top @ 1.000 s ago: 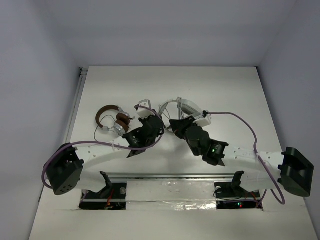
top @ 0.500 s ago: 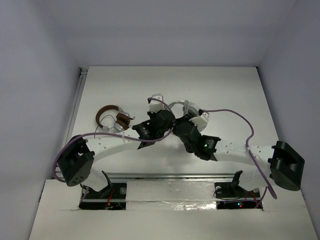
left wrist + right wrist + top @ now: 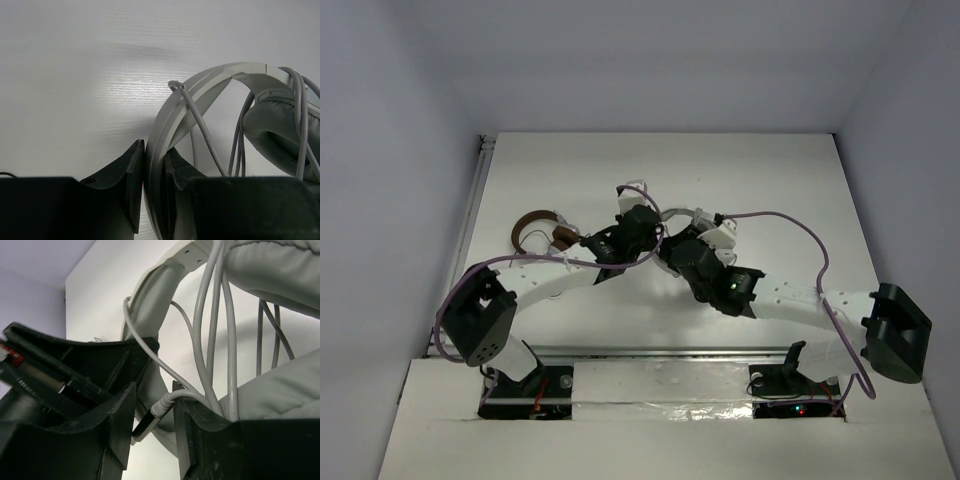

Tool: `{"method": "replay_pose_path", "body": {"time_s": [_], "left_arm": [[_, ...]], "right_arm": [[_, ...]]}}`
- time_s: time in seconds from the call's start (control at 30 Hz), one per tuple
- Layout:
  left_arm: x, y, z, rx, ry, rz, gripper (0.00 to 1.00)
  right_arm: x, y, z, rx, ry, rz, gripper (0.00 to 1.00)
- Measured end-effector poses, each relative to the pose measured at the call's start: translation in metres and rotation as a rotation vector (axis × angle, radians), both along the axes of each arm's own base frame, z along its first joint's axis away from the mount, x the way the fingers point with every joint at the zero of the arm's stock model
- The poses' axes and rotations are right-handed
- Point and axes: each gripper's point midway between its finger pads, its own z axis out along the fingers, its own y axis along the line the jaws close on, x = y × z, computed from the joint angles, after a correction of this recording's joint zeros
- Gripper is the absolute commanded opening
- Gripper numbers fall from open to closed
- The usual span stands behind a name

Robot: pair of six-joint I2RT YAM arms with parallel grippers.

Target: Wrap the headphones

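Top ext: white headphones (image 3: 682,211) sit mid-table (image 3: 770,170), hemmed in by left gripper (image 3: 634,203) and right gripper (image 3: 695,238), which meet over them; only a short arc of band shows. Vs 1 s ago, both arms have drawn inward: left elbow is up and right of its earlier spot, right elbow is nearer centre, and the grippers are closer together. Vs 0.5 s ago the change is slight, w/ the left gripper a touch further from the bases. Brown-banded headphones (image 3: 533,226) lie well left of the set, same spot as before, earcups now partly covered by the left forearm. Left wrist: jaws pressed onto the grey-white headband (image 3: 200,89), one finger each side, band upright betw. them. Thin grey cable (image 3: 201,127) runs in several strands across the band opening, and an earcup pad (image 3: 280,130) is at right. Right wrist: jaws apart and opening around the plug (image 3: 149,419), which lies slantwise across the gap, its cable rising from it into the strands looped round the band and pads. The left gripper's black body is close by at left.
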Motion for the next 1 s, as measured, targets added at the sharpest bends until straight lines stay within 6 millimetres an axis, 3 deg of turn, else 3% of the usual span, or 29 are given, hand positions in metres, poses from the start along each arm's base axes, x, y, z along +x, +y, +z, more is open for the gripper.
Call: {"method": "replay_pose_path", "body": {"time_s": [0.27, 0.6, 0.7, 0.8, 1.0], "left_arm": [[0.003, -0.007, -0.006, -0.014, 0.032, -0.044, 0.00], [0.008, -0.002, -0.016, 0.012, 0.063, -0.060, 0.00], [0.010, -0.001, -0.018, 0.020, 0.070, -0.059, 0.00], [0.007, -0.003, -0.022, 0.022, 0.082, -0.072, 0.00], [0.005, -0.005, -0.022, 0.020, 0.091, -0.091, 0.00]], "right_arm": [[-0.004, -0.003, 0.005, -0.082, 0.008, 0.064, 0.44], [-0.010, -0.003, 0.004, -0.122, 0.020, 0.122, 0.51], [-0.013, -0.002, 0.014, -0.104, 0.008, 0.146, 0.53], [-0.013, 0.000, 0.028, -0.081, -0.018, 0.154, 0.51], [-0.007, -0.002, 0.037, -0.071, -0.037, 0.148, 0.34]]}}
